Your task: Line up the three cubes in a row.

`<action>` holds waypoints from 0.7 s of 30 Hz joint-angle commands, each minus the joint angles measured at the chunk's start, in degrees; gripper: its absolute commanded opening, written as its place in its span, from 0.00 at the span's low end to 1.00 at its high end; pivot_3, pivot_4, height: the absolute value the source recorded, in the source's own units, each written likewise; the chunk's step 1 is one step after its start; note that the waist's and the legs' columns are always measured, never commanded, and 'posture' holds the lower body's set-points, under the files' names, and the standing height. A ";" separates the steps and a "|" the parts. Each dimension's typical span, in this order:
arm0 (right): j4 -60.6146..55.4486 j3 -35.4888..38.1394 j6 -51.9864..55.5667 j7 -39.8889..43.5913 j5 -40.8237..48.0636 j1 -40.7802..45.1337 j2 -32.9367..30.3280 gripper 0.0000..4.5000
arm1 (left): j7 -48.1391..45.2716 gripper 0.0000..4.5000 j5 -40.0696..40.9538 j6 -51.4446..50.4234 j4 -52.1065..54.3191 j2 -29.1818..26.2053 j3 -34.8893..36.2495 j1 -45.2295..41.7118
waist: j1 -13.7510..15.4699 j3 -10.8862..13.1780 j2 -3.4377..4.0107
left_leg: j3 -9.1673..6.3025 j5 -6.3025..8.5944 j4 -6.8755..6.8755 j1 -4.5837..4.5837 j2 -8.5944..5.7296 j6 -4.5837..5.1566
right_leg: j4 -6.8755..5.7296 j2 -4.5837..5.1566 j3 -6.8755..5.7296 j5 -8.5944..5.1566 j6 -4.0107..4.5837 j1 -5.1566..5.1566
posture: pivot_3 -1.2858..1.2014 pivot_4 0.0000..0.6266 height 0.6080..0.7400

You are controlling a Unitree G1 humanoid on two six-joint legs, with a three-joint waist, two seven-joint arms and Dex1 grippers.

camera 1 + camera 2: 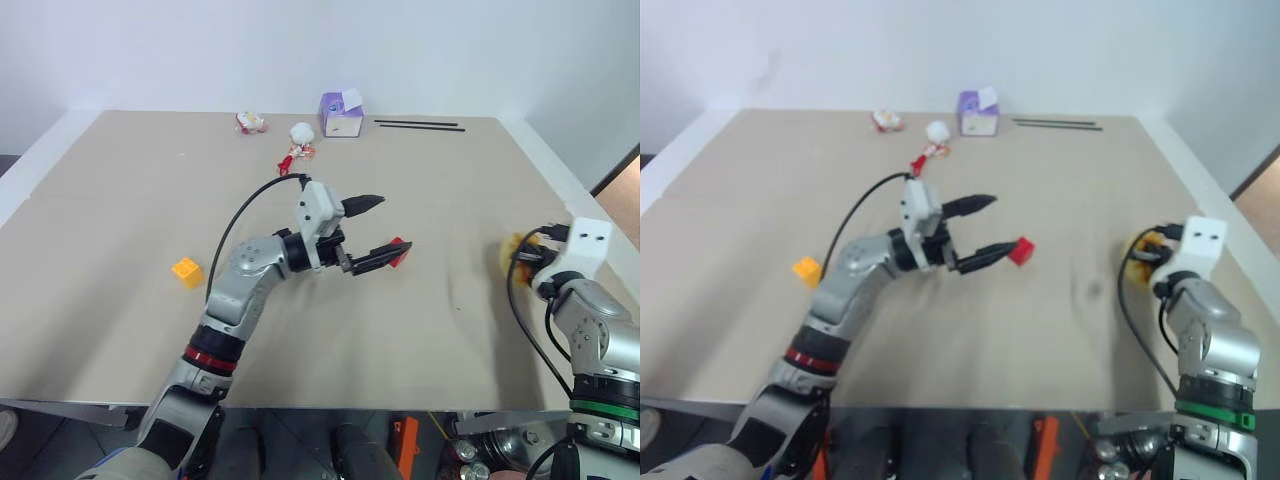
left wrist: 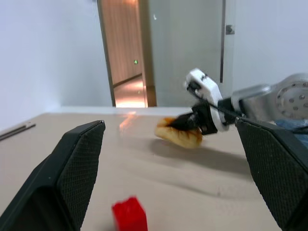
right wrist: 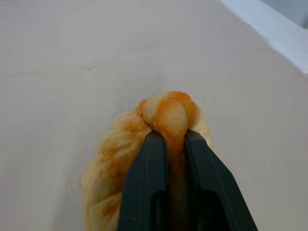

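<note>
On the worktop (image 1: 120, 180), the yellow-orange cube (image 1: 187, 271) lies well to the left of the left tool (image 1: 378, 231), whose fingers gape wide around nothing, the red cube (image 1: 399, 249) just under them, probably its next pick. The right tool (image 3: 168, 144) pinches the bun (image 3: 125, 154), perhaps clearing room.

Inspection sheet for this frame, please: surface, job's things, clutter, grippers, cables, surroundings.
Surface: beige table, bare in the middle.
Job's things: red cube beside the left gripper's fingertips; yellow-orange cube apart at the left; green cube not seen.
Clutter: purple-and-white box, two black sticks, small wrappers at the far edge.
Grippers: left gripper open, empty; right gripper shut on bun.
Cables: black cable on left arm.
Surroundings: white wall, doorway.
</note>
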State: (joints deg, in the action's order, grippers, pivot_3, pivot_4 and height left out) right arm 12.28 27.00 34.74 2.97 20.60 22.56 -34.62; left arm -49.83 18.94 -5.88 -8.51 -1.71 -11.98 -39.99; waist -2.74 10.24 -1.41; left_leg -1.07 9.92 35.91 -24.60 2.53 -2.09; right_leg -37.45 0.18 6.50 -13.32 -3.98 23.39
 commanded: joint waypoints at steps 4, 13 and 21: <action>-1.64 3.52 -3.34 0.03 0.51 1.01 -0.24 0.50 | -1.06 1.00 -0.47 1.96 0.47 0.39 -0.86 -0.03 | -0.08 -0.02 0.07 | -0.01 -0.01 -0.09 0.08 0.01 0.02 | 0.00 -0.03 0.02 -0.02 0.00 -0.01 | 0.52 0.24 1.00; -5.24 -0.21 -9.67 14.35 3.57 1.28 -1.03 0.98 | -1.29 1.00 -0.42 1.62 1.44 -2.25 0.09 1.19 | -0.06 -0.02 0.09 | 0.00 -0.08 -0.05 0.07 -0.01 0.11 | 0.00 -0.02 0.03 0.05 -0.05 -0.04 | 0.52 0.24 1.00; -7.59 -13.08 -8.68 39.04 8.01 5.21 -2.27 0.98 | -0.85 1.00 -0.24 0.16 4.84 -8.46 2.19 6.49 | -0.93 -0.01 0.11 | -0.02 -0.08 -0.12 0.16 0.06 0.11 | -0.01 -0.09 0.02 0.06 -0.03 -0.06 | 0.52 0.24 1.00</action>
State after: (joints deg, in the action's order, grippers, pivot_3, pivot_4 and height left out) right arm 5.69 15.52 25.85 37.71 27.83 26.10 -35.73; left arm -50.78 18.40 -5.52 -6.34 -9.16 -11.20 -34.21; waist -3.67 10.23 -1.30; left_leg -1.09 9.84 35.79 -24.44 2.59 -1.98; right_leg -37.45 0.09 6.51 -13.26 -4.00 23.33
